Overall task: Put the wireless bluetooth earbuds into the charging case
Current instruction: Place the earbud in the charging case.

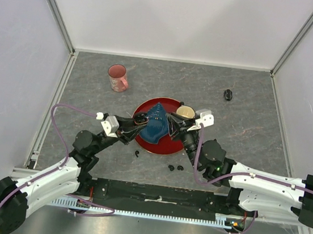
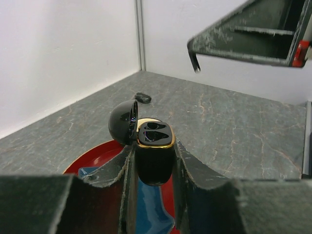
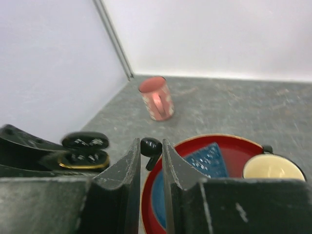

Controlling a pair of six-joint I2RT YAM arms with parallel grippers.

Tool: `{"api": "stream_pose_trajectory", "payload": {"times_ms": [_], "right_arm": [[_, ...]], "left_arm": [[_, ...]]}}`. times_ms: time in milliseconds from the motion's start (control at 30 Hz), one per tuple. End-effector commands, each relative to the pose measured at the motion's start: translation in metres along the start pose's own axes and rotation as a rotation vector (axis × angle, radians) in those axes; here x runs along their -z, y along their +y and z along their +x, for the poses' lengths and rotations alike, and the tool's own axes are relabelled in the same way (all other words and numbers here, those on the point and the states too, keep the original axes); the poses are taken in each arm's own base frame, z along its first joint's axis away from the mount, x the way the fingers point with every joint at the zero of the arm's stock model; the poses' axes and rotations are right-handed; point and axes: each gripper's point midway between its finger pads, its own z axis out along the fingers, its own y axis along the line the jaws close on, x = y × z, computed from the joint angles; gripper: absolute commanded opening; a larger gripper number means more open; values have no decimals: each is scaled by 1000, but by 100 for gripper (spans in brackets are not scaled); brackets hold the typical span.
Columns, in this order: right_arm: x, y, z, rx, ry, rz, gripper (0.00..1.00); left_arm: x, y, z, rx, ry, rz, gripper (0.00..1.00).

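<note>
Both arms reach in over the red plate [image 1: 167, 148], wrists almost nose to nose. The left arm [image 1: 52, 178] angles in from the left, its jaws clamped narrow on the case [image 2: 154, 156], which stands upright with its lid flipped open to their left and two sockets showing. The right arm [image 1: 262, 187] comes in from the right, jaws pinching one earbud [image 3: 151, 146] at the very tips, stem hanging down. The case sits just left of those jaws, close but apart. Three loose earbuds [image 1: 171, 167] lie on the tabletop [image 1: 245, 139], behind both jaws, toward the bases.
</note>
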Motion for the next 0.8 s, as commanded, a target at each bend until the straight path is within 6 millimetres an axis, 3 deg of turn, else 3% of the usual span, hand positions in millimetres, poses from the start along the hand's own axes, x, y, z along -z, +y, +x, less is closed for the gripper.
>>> {"api": "stream_pose_trajectory", "payload": {"times_ms": [0,200,433,767], "right_arm": [[2,32,-46,-30,-162,-172,0],[2,66,-50,-17,-162,-331,0],[-1,96,-32,-14,-108,-454,0],[-6,98,-17,15,-87,-458,0]], "left_arm": [[-9,-15,-33,-22,-98,91,2],[-10,-21,-34,-34,-111,128,2],[-9,-23,-37,-43,-124,145,2],[-7,-27,-43,-55,-142,159,2]]}}
